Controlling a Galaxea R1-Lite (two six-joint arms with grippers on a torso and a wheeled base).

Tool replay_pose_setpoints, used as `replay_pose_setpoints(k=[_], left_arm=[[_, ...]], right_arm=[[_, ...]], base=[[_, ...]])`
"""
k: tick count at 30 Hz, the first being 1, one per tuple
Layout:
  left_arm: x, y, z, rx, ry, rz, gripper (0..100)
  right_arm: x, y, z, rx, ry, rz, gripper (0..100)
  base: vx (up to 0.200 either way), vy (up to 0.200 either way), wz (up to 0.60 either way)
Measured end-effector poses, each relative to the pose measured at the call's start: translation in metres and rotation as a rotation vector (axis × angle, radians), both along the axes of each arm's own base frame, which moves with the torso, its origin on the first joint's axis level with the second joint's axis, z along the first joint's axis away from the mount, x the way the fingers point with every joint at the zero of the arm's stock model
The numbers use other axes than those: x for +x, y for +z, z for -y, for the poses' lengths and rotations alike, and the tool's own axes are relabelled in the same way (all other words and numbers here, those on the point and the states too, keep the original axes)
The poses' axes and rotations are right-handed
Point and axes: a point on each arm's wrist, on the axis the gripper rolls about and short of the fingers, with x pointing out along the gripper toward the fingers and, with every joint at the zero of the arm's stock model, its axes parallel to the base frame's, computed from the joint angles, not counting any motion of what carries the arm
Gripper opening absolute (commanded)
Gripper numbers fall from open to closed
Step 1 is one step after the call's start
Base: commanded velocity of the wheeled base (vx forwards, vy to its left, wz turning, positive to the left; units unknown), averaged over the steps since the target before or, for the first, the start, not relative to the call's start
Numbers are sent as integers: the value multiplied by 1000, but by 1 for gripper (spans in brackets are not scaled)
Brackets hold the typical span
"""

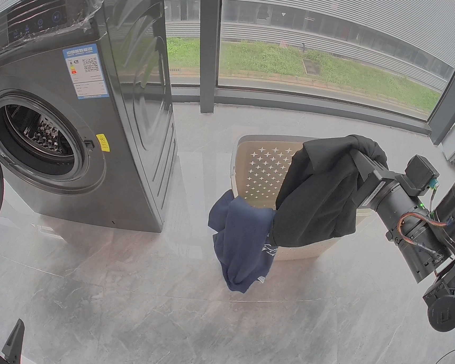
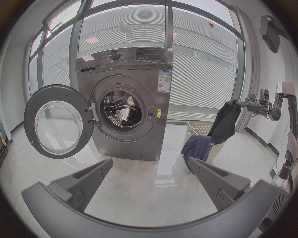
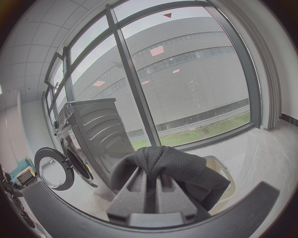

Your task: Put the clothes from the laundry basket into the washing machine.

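seeing my left gripper [image 1: 0,315] low and nearest, fingers spread wide. next out, a navy garment [image 1: 242,245] drapes over the laundry basket [image 1: 261,167] near rim. right gripper [image 3: 150,172] is clamped on a black garment [image 1: 316,199] that hangs over the basket. washing machine [image 1: 117,169] sits off to the left, door [image 2: 57,124] swung open

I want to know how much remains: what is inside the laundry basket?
The laundry basket shows a bare perforated wall. A navy garment hangs over its rim, mostly outside. The black garment, held by the right claw, hides the bottom.
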Motion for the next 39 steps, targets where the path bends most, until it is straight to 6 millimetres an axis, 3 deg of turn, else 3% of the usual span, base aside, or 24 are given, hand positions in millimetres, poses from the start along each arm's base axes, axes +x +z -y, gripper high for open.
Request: replay_pose_setpoints(k=[35, 39], left_arm=[[0, 0, 0, -3, 3, 0, 100], [0, 0, 0, -3, 5, 0, 100]], right_arm=[[-2, 0, -1, 8, 8, 4, 0], [-3, -1, -1, 7, 11, 3, 0]], base=[[0, 200, 0], [0, 0, 0]])
